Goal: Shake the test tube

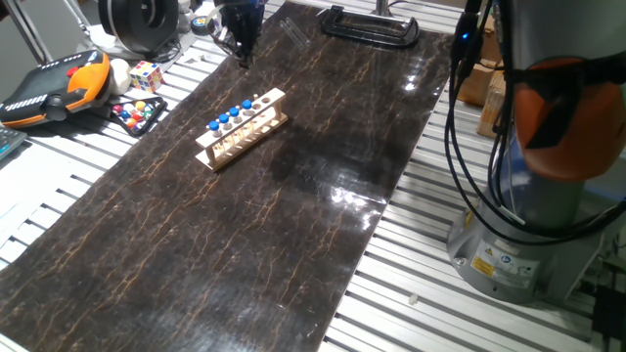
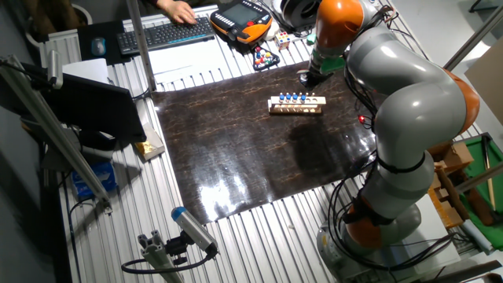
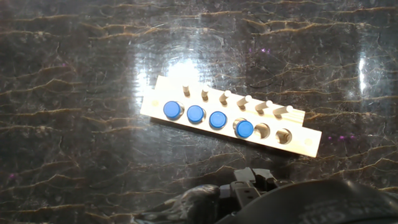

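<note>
While four test tubes (image 3: 173,110) fill the rack (image 3: 306,144), the claw is shut and empty.

Dark marbled table (image 1: 293,244); pale wooden rack (image 1: 242,137) stands on it.

A dark marbled mat (image 1: 245,225) with thin gold veins covers a ribbed aluminium table (image 1: 460,313), glaring under overhead light. Beyond its far edge lie a keyboard (image 2: 167,33), a Rubik's cube (image 1: 145,75) and an orange-black pendant (image 1: 54,88).
</note>
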### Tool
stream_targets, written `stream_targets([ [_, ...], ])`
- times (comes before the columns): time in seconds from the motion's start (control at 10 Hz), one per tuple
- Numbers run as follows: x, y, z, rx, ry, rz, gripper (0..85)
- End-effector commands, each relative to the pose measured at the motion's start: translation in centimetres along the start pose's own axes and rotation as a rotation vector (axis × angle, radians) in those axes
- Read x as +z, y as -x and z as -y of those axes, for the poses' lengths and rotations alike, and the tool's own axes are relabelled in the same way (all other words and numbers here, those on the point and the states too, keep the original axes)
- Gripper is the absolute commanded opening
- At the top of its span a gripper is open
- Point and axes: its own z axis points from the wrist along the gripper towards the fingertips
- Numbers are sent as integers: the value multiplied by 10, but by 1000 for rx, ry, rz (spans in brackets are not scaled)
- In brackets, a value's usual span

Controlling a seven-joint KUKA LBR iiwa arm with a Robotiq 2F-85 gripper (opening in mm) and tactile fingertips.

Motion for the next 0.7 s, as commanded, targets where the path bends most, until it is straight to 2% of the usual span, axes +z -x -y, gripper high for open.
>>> stream_targets([
  [0.0,0,0,0,0,0,0,7],
  [0.6,0,0,0,-2,-2,0,7],
])
